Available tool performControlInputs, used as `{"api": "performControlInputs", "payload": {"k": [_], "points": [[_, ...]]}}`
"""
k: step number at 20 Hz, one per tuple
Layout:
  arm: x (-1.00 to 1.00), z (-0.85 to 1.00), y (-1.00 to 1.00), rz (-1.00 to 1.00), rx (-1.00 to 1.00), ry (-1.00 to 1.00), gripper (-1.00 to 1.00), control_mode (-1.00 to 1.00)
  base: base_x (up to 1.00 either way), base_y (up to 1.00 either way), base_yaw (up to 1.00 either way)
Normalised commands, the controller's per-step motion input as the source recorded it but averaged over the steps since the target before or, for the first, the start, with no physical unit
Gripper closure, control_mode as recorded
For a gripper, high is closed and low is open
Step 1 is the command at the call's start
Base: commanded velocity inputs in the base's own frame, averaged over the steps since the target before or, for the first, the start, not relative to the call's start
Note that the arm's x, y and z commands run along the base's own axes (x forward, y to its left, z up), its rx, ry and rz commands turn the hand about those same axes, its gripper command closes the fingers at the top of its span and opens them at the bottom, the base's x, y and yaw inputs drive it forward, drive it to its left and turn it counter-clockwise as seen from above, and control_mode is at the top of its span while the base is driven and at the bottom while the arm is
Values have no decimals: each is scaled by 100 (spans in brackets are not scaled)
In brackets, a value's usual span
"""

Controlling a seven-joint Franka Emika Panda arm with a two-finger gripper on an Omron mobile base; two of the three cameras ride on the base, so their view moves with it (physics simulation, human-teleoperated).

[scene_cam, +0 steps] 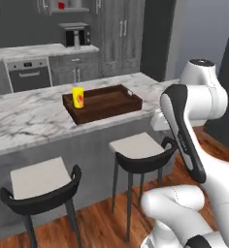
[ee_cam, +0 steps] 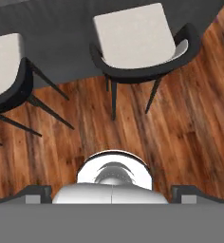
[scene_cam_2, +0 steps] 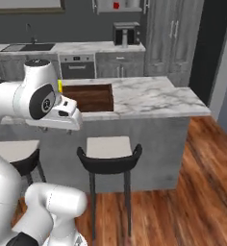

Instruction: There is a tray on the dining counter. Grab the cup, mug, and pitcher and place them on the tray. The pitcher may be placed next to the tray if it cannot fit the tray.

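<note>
Below the claw (ee_cam: 111, 193), at the left, a padded stool (ee_cam: 2, 66) stands on the wood floor (ee_cam: 180, 142), with a second stool (ee_cam: 135, 38) to its right. I have the claw released, its two tips standing wide apart with nothing between them, hanging over the floor on the near side of the worktop (scene_cam: 24, 121).

Up and beyond the claw, towards the left, the cup (scene_cam: 77, 97) stands upright inside the tray (scene_cam: 109, 104), at its left end, so that piece looks done. The tray lies on the worktop, just beyond the claw.

Far beyond and well above the claw, a small red thing on a high wall shelf (scene_cam: 70, 9) is, I judge, the mug (scene_cam: 61, 6); it is too small to be sure. It should be light and stiff, but glossy and so slippery. I would pinch across its wall at the rim, away from the handle, and close gently.
</note>
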Motion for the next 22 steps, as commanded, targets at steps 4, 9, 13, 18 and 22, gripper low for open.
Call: {"api": "performControlInputs", "payload": {"k": [4, 9, 13, 18, 22], "points": [[0, 0, 0, 0, 0, 0, -100, 100, -47, -62, -69], [0, 0, 0, 0, 0, 0, -100, 100, -15, -37, -68], [0, 0, 0, 0, 0, 0, -100, 100, 0, -9, -61], [0, 0, 0, 0, 0, 0, -100, 100, 36, 10, -32], [0, 0, 0, 0, 0, 0, -100, 100, 80, 12, -4]]}}
